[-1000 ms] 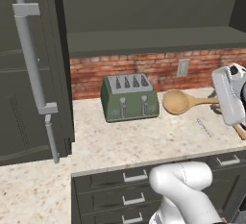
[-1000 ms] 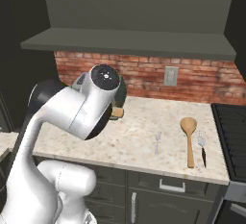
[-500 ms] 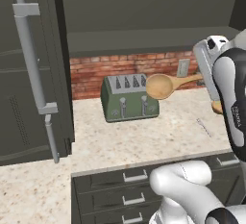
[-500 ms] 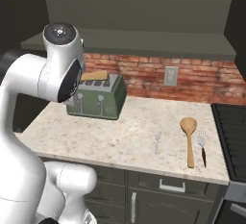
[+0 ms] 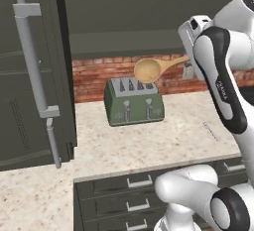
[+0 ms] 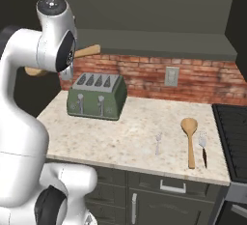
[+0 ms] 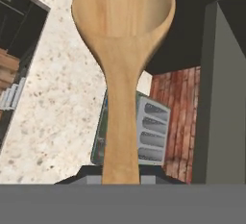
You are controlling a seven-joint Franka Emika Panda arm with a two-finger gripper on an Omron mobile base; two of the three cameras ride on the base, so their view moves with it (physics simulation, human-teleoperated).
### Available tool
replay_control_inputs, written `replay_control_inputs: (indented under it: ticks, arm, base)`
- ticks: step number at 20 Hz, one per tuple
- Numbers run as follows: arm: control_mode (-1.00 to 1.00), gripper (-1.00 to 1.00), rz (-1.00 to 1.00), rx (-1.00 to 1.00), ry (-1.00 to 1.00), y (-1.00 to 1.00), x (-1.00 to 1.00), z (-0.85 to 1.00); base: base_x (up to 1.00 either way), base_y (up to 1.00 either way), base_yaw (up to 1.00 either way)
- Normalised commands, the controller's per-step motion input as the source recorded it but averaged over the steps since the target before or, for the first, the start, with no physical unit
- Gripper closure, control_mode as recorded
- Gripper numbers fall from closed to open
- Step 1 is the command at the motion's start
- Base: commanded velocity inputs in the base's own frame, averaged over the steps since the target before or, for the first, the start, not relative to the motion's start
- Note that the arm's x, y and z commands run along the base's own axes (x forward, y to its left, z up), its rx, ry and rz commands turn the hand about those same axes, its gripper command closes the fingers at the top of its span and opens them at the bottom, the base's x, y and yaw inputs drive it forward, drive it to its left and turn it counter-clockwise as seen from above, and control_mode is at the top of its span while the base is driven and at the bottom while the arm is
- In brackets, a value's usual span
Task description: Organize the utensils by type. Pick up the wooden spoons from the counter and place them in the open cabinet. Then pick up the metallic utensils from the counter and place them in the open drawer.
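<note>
My gripper (image 7: 121,175) is shut on the handle of a light-brown wooden spoon (image 7: 122,50). It holds the spoon (image 5: 149,70) in the air above the green toaster (image 5: 134,101), bowl pointing left, just under the shelf (image 5: 124,42) of the open cabinet. In the right base view the arm hides the middle of this spoon (image 6: 88,51). A second wooden spoon (image 6: 189,134) lies on the beige counter (image 6: 130,137), bowl toward the wall. A small silvery fork (image 6: 157,143) lies to its left and a dark-handled fork (image 6: 203,147) to its right.
The tall cabinet door (image 5: 30,76) with its silver bar handle (image 5: 34,61) is shut at the left. The black stovetop (image 6: 234,127) borders the counter's right end. Shut drawer fronts (image 5: 139,195) run under the counter edge. Dark drawer fronts and the wooden floor show beyond the counter.
The arm has swung up and left, carrying the wooden spoon from low over the counter's right side to above the toaster. The things on the counter have not moved.
</note>
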Motion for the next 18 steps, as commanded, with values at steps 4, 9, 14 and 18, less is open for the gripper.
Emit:
replay_control_inputs:
  ticks: [4, 9, 14, 18]
  arm:
    - [-1.00, 1.00, 0.08, 0.00, -0.12, 0.28, 0.45, 0.17]
    - [-1.00, 1.00, 0.03, 0.00, -0.28, 0.30, 0.36, 0.05]
    - [-1.00, 1.00, 0.00, 0.00, -0.43, 0.26, 0.24, 0.00]
    - [-1.00, 1.00, 0.00, 0.00, -0.42, 0.17, 0.30, 0.08]
  base:
    - [0.00, 0.00, 0.00]
    - [0.00, 0.00, 0.00]
    - [0.00, 0.00, 0.00]
    - [0.00, 0.00, 0.00]
